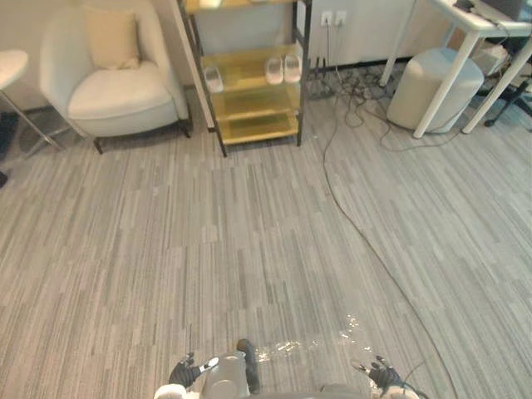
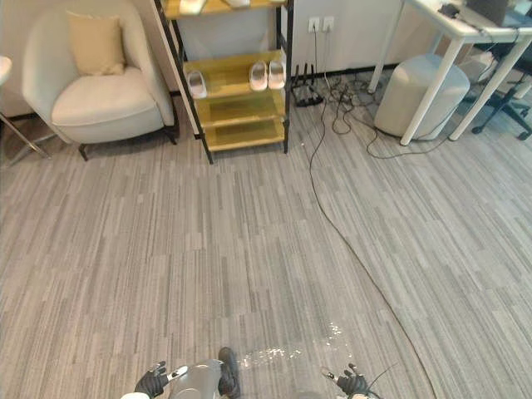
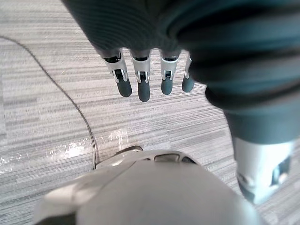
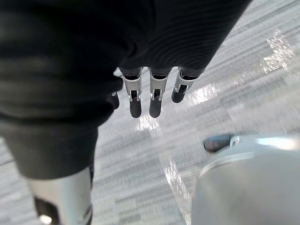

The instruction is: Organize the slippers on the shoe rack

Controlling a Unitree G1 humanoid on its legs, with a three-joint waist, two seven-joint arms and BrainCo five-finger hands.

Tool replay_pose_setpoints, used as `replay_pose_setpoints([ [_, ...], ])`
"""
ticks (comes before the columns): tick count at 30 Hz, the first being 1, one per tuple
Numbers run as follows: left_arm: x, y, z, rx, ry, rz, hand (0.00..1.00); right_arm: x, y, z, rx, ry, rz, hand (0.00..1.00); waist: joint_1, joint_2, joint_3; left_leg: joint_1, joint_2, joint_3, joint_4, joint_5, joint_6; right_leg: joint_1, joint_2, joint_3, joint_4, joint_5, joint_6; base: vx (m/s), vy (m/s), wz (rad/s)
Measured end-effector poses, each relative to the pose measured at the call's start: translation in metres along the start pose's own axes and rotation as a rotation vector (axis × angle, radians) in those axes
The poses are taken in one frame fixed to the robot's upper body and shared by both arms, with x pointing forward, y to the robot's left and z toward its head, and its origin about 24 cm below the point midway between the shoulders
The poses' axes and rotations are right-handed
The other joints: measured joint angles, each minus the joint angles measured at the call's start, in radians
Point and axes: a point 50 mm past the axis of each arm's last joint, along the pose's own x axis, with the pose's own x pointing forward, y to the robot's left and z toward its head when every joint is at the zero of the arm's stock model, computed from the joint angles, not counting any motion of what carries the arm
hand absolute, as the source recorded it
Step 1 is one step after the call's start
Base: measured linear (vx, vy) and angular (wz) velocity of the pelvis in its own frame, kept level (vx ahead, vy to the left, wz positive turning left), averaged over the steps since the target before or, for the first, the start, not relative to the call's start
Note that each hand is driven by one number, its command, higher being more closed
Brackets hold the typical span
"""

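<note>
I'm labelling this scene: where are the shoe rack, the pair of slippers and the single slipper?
shoe rack [image 1: 253, 126], left eye view, bare lower shelf.
pair of slippers [image 1: 274, 71], left eye view, the left slipper's top.
single slipper [image 1: 214, 79], left eye view, its middle.

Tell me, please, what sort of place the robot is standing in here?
Probably an office lounge or a staged home corner. A cream armchair stands beside a shoe rack that holds white slippers, and a white desk stands further along, all on striped grey carpet.
</note>
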Motion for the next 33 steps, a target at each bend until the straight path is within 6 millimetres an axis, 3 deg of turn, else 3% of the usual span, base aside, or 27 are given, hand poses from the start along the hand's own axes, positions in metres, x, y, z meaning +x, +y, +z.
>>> replay_pose_setpoints([
  [1,-0.001,0.001,-0.004,0.004,0.014,0.002,0.0,0.0,0.001,0.001,0.002,-0.007,0.004,0.0,-0.005,-0.007,0.001,0.107,-0.023,0.008,-0.026,-0.034,0.019,-0.089,-0.011,0.054,0.316,0.061,0.082,0.49,0.226,-0.02],
  [3,-0.001,0.0,-0.003,0.008,0.015,0.001,0.0,0.0,0.002,0.003,-0.003,-0.015,0.01,0.0,-0.007,-0.008,0.002,0.177,-0.03,0.006,-0.051,-0.048,0.029,-0.131,-0.005,0.045,0.463,0.054,0.078,0.54,0.148,0.01],
  [5,0.001,-0.005,0.002,0.038,0.002,-0.022,0.0,0.002,0.0,0.015,-0.047,-0.06,0.017,0.0,-0.019,0.019,0.01,0.33,-0.015,-0.009,-0.161,-0.049,0.031,-0.223,0.006,-0.122,0.519,-0.03,-0.074,0.62,0.076,0.07],
  [6,0.001,-0.006,0.003,0.039,-0.001,-0.025,0.0,0.002,0.0,0.016,-0.048,-0.065,0.016,0.0,-0.02,0.024,0.011,0.34,-0.009,-0.009,-0.17,-0.049,0.03,-0.234,0.012,-0.14,0.505,-0.036,-0.086,0.54,-0.008,0.13],
  [7,0.004,-0.011,0.012,0.038,-0.023,-0.038,0.0,0.003,-0.002,0.025,-0.051,-0.102,0.015,0.0,-0.028,0.048,0.024,0.382,0.026,-0.017,-0.198,-0.048,0.029,-0.288,0.049,-0.206,0.398,-0.052,-0.118,0.52,-0.073,0.28],
  [8,0.006,-0.017,0.021,0.035,-0.047,-0.05,0.0,0.004,-0.002,0.029,-0.051,-0.119,0.015,0.0,-0.04,0.058,0.031,0.403,0.053,-0.033,-0.205,-0.048,0.029,-0.347,0.083,-0.219,0.241,-0.031,-0.12,0.63,-0.106,0.33],
  [9,0.006,-0.019,0.023,0.034,-0.051,-0.055,0.0,0.004,-0.002,0.029,-0.051,-0.12,0.014,0.0,-0.043,0.058,0.031,0.409,0.058,-0.038,-0.207,-0.048,0.029,-0.36,0.089,-0.218,0.192,-0.009,-0.121,0.52,-0.167,0.49],
  [10,0.007,-0.025,0.027,0.031,-0.062,-0.071,0.0,0.003,-0.001,0.026,-0.052,-0.107,0.015,0.0,-0.053,0.047,0.031,0.438,0.061,-0.059,-0.217,-0.048,0.027,-0.37,0.114,-0.197,-0.002,0.108,-0.122,0.55,-0.237,0.65],
  [11,0.007,-0.028,0.029,0.027,-0.069,-0.078,0.0,0.0,0.001,0.011,-0.052,-0.066,0.022,0.0,-0.066,0.007,0.024,0.48,0.047,-0.083,-0.218,-0.064,-0.045,-0.346,0.115,-0.161,-0.201,0.375,-0.146,0.57,-0.261,0.72],
  [12,0.007,-0.032,0.03,0.022,-0.07,-0.088,0.0,-0.001,0.001,0.009,-0.052,-0.06,0.022,0.0,-0.072,0.011,0.032,0.498,0.054,-0.094,-0.217,-0.072,-0.06,-0.344,0.115,-0.153,-0.188,0.394,-0.166,0.54,-0.224,0.44],
  [13,0.005,-0.049,0.032,-0.004,-0.074,-0.127,0.0,0.002,-0.008,0.02,-0.06,-0.079,-0.001,0.0,-0.073,0.063,0.043,0.507,0.102,-0.105,-0.208,-0.065,-0.091,-0.355,0.141,-0.177,-0.095,0.332,-0.19,0.5,-0.2,0.16],
  [14,0.005,-0.057,0.035,-0.014,-0.086,-0.145,0.0,0.003,-0.01,0.022,-0.06,-0.084,-0.005,0.0,-0.079,0.07,0.047,0.507,0.117,-0.135,-0.172,-0.033,-0.112,-0.357,0.146,-0.187,-0.039,0.258,-0.188,0.57,-0.231,0.08],
  [16,0.005,-0.06,0.038,-0.005,-0.09,-0.153,0.0,0.003,-0.006,0.02,-0.051,-0.079,0.005,0.0,-0.08,0.072,0.045,0.484,0.137,-0.161,-0.095,0.0,-0.15,-0.337,0.15,-0.205,-0.014,0.21,-0.197,0.41,-0.204,0.24],
  [18,0.006,-0.059,0.04,-0.024,-0.092,-0.145,0.0,0.002,-0.008,0.011,-0.049,-0.042,-0.003,0.0,-0.073,0.073,0.052,0.358,0.199,-0.207,0.254,0.106,-0.266,-0.221,0.18,-0.218,-0.078,0.156,-0.206,0.44,-0.215,0.24],
  [19,0.006,-0.059,0.041,-0.035,-0.094,-0.142,0.0,0.002,-0.008,0.011,-0.049,-0.04,-0.004,0.0,-0.072,0.076,0.054,0.328,0.21,-0.211,0.322,0.099,-0.272,-0.194,0.187,-0.217,-0.098,0.15,-0.21,0.31,-0.111,0.08],
  [20,0.006,-0.057,0.043,-0.049,-0.104,-0.135,0.0,0.001,-0.009,0.01,-0.048,-0.038,-0.006,0.0,-0.068,0.082,0.058,0.268,0.227,-0.201,0.469,0.054,-0.257,-0.12,0.206,-0.214,-0.15,0.147,-0.211,0.3,-0.068,0.01],
  [21,0.007,-0.055,0.045,-0.066,-0.11,-0.125,0.0,0.001,-0.009,0.009,-0.045,-0.035,-0.008,0.0,-0.062,0.072,0.065,0.218,0.236,-0.171,0.542,0.01,-0.21,-0.06,0.212,-0.211,-0.196,0.147,-0.211,0.34,-0.051,-0.03],
  [23,0.007,-0.053,0.05,-0.076,-0.131,-0.119,0.0,0.002,-0.008,0.01,-0.043,-0.039,-0.012,0.0,-0.053,0.071,0.064,0.099,0.213,-0.083,0.5,-0.055,-0.119,0.041,0.211,-0.194,-0.279,0.145,-0.206,0.33,-0.018,-0.17],
  [24,0.007,-0.053,0.051,-0.077,-0.141,-0.118,0.0,0.002,-0.008,0.012,-0.044,-0.043,-0.013,0.0,-0.046,0.073,0.064,0.073,0.201,-0.072,0.444,-0.06,-0.107,0.055,0.209,-0.186,-0.29,0.142,-0.201,0.26,0.053,-0.45],
  [26,0.008,-0.05,0.056,-0.075,-0.16,-0.112,0.0,0.003,-0.006,0.014,-0.041,-0.049,-0.01,0.0,-0.014,0.068,0.064,0.005,0.107,-0.114,0.082,-0.011,-0.084,0.099,0.183,-0.141,-0.314,0.119,-0.164,0.36,0.149,-0.63],
  [27,0.008,-0.05,0.056,-0.074,-0.159,-0.111,0.0,0.003,-0.006,0.014,-0.041,-0.049,-0.01,0.0,-0.013,0.069,0.063,0.007,0.089,-0.132,-0.002,0.021,-0.09,0.108,0.18,-0.134,-0.32,0.113,-0.154,0.47,0.214,-0.68],
  [28,0.007,-0.049,0.053,-0.073,-0.152,-0.107,0.0,0.003,-0.006,0.014,-0.045,-0.049,-0.008,0.0,0.001,0.067,0.057,0.017,0.058,-0.16,-0.113,0.161,-0.098,0.131,0.176,-0.098,-0.333,0.096,-0.13,0.46,0.176,-0.74],
  [29,0.007,-0.043,0.045,-0.069,-0.13,-0.094,0.0,0.002,-0.004,0.012,-0.048,-0.044,-0.002,0.0,0.006,0.064,0.042,0.039,0.038,-0.161,-0.128,0.223,-0.032,0.162,0.165,-0.065,-0.347,0.087,-0.099,0.58,0.204,-0.63],
  [30,0.007,-0.04,0.044,-0.064,-0.126,-0.087,0.0,0.002,0.0,0.011,-0.042,-0.043,0.006,0.0,-0.002,0.048,0.032,0.041,0.026,-0.16,-0.116,0.219,-0.026,0.166,0.152,-0.061,-0.348,0.084,-0.095,0.54,0.142,-0.24],
  [31,0.008,-0.035,0.042,-0.056,-0.12,-0.077,0.0,0.001,0.005,0.009,-0.033,-0.04,0.017,0.0,-0.013,0.019,0.019,0.021,0.006,-0.155,-0.077,0.185,0.009,0.155,0.127,-0.065,-0.329,0.073,-0.078,0.5,0.146,0.05],
  [32,0.008,-0.033,0.044,-0.051,-0.125,-0.073,0.0,0.001,0.01,0.008,-0.027,-0.037,0.03,0.0,-0.005,0.001,0.018,0.026,-0.003,-0.135,-0.028,0.115,0.027,0.112,0.1,-0.049,-0.195,0.039,-0.039,0.48,0.154,-0.02],
  [33,0.008,-0.033,0.044,-0.051,-0.125,-0.073,0.0,0.001,0.011,0.009,-0.027,-0.038,0.03,0.0,-0.001,0.001,0.018,0.034,-0.004,-0.131,-0.026,0.107,0.029,0.095,0.096,-0.041,-0.15,0.032,-0.029,0.44,0.186,-0.18],
])
